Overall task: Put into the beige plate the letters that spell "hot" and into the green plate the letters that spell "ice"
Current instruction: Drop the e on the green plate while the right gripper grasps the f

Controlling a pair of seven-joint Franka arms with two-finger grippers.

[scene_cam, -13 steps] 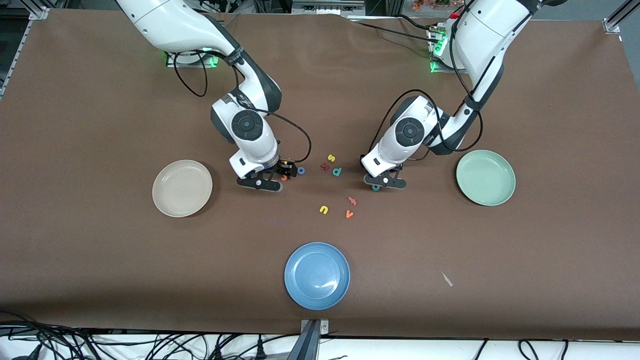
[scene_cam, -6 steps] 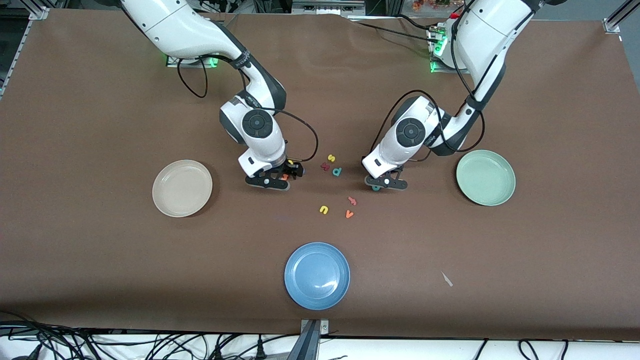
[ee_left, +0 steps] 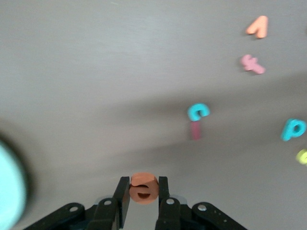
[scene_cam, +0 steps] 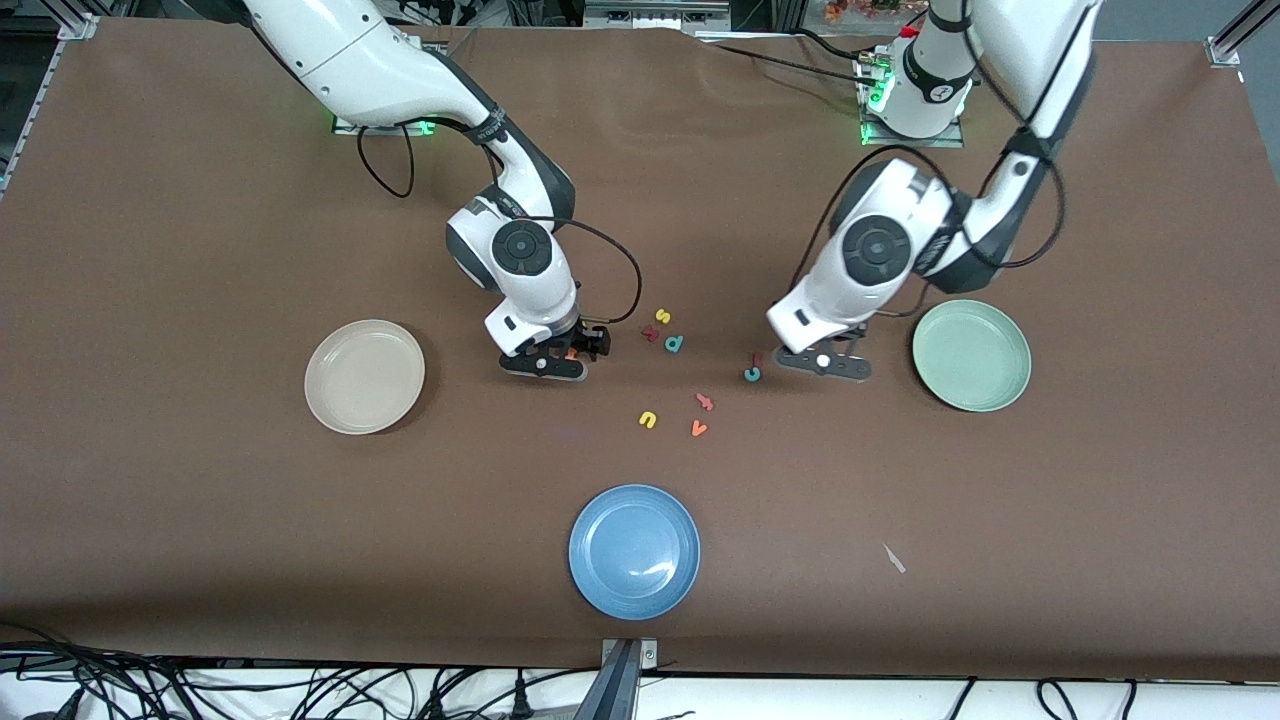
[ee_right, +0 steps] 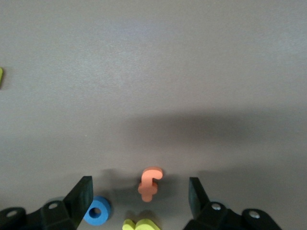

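Note:
My left gripper (ee_left: 144, 191) is shut on the orange e (ee_left: 144, 188), over the table between the teal c (scene_cam: 752, 375) and the green plate (scene_cam: 971, 355). The dark red i (scene_cam: 757, 358) lies touching the c (ee_left: 198, 111). My right gripper (ee_right: 139, 190) stands open low over the table, the orange t (ee_right: 149, 184) lying between its fingers. The blue o (ee_right: 98, 211) and the yellow h (ee_right: 140, 224) lie close beside the t. The beige plate (scene_cam: 364, 376) sits toward the right arm's end, with nothing in it.
A blue plate (scene_cam: 634, 551) sits nearest the front camera. Loose letters lie mid-table: yellow s (scene_cam: 662, 316), teal p (scene_cam: 674, 343), yellow u (scene_cam: 648, 420), orange v (scene_cam: 698, 429) and a pink letter (scene_cam: 705, 402). A small scrap (scene_cam: 894, 558) lies near the front.
My left gripper has moved toward the green plate with the orange e, uncovering the c and i. My right gripper has shifted a little toward the middle letters.

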